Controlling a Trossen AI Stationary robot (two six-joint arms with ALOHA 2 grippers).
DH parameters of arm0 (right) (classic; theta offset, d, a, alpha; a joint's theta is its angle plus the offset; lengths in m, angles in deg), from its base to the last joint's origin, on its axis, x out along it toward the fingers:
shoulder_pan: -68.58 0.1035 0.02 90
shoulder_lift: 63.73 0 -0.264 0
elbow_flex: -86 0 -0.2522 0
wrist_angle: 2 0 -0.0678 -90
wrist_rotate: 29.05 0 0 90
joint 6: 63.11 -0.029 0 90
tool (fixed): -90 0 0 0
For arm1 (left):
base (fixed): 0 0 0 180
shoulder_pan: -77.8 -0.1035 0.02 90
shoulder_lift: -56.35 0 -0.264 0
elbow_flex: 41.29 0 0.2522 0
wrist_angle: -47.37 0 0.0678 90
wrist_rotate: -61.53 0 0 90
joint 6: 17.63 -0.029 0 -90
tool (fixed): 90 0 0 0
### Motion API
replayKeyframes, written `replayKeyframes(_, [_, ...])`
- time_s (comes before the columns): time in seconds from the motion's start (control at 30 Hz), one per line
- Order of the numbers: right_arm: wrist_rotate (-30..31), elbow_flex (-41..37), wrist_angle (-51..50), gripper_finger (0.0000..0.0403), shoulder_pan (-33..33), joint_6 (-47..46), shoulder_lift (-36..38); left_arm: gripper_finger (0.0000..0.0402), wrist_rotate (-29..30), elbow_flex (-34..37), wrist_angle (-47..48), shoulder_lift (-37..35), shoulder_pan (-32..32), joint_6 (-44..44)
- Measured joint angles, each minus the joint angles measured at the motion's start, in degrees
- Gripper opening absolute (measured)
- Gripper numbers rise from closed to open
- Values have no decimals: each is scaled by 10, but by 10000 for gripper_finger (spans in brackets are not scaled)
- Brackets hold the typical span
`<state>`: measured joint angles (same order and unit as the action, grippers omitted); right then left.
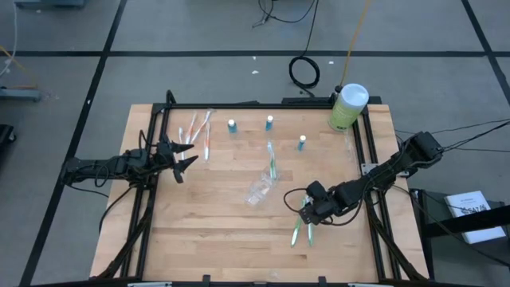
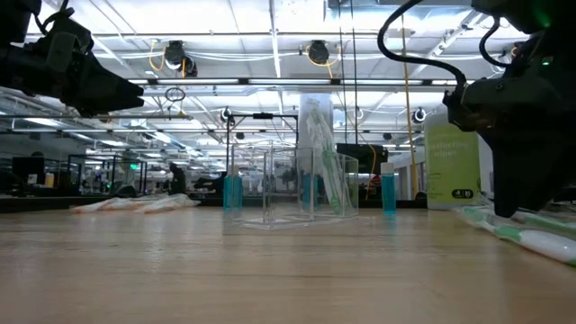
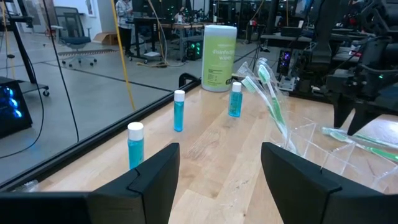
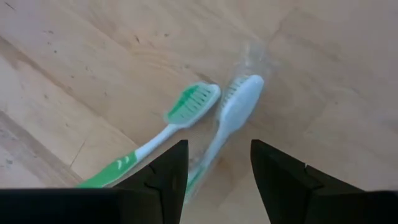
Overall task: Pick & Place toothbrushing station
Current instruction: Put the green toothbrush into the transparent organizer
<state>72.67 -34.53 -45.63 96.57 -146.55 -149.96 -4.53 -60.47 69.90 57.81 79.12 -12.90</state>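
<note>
A: Why does the right pincer (image 1: 309, 217) hover open over two green toothbrushes (image 4: 205, 127) on the worktop (image 1: 215, 231)?

B: Likely to grasp one for the clear holder (image 1: 261, 188) mid-worktop. The left pincer (image 1: 182, 158) waits open.

Even overhead light, soft shadows, mild glare.

Low view: rows of ceiling lamps (image 2: 310, 52) burn bright behind the clear holder (image 2: 288, 184); both arms read as dark silhouettes. Counter (image 1: 215, 215) evenly lit from above, faint shadows only. Right wrist view: dark fingers (image 4: 166, 174) blurred up close, green-white toothbrushes (image 4: 186, 112) slightly soft. Left wrist view: background hazy.
</note>
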Motion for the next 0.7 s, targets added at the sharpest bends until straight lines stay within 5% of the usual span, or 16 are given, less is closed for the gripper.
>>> replayKeyframes(0.23, [-13, 0, 1, 145, 0, -4, 0, 234, 0, 0, 0, 0, 0, 0])
replayKeyframes(0.7, [-27, 0, 1, 9, 0, 35, 0, 234, 0, 0, 0, 0, 0, 0])
